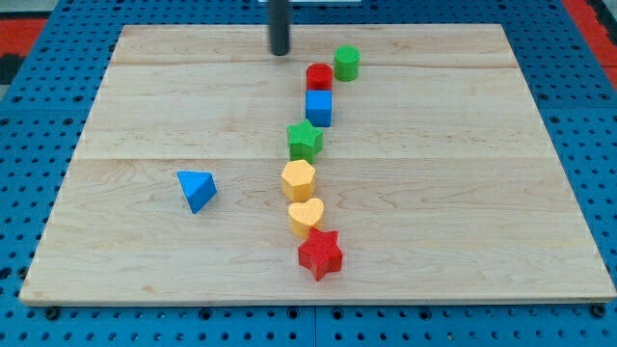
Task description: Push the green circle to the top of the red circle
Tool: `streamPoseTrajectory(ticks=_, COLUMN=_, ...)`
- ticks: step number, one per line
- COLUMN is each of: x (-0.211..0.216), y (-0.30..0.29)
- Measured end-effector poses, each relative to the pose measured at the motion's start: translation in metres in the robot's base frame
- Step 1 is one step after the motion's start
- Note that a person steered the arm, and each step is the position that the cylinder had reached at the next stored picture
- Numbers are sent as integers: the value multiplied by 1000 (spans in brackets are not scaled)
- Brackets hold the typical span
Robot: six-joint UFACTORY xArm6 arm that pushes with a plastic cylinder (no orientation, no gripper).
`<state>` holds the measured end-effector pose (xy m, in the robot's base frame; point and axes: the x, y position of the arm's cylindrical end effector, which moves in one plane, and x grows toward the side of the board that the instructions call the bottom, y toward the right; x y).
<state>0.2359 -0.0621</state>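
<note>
The green circle (347,63) stands near the view's top, just up and to the right of the red circle (319,77), and they touch or nearly touch. My tip (280,51) rests on the board to the left of both, about a block's width from the red circle. It touches no block.
Below the red circle a column runs down the board: a blue cube (319,108), a green star (305,141), a yellow hexagon (298,180), a yellow heart (306,217) and a red star (320,254). A blue triangle (197,189) lies at the left. The wooden board (463,193) sits on a blue pegboard.
</note>
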Motion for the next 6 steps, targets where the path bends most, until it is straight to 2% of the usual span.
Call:
streamPoseTrajectory(ticks=1, x=-41, y=57)
streamPoseTrajectory(ticks=2, x=-16, y=145)
streamPoseTrajectory(ticks=3, x=33, y=184)
streamPoseTrajectory(ticks=4, x=67, y=123)
streamPoseTrajectory(ticks=5, x=39, y=110)
streamPoseTrajectory(ticks=6, x=31, y=145)
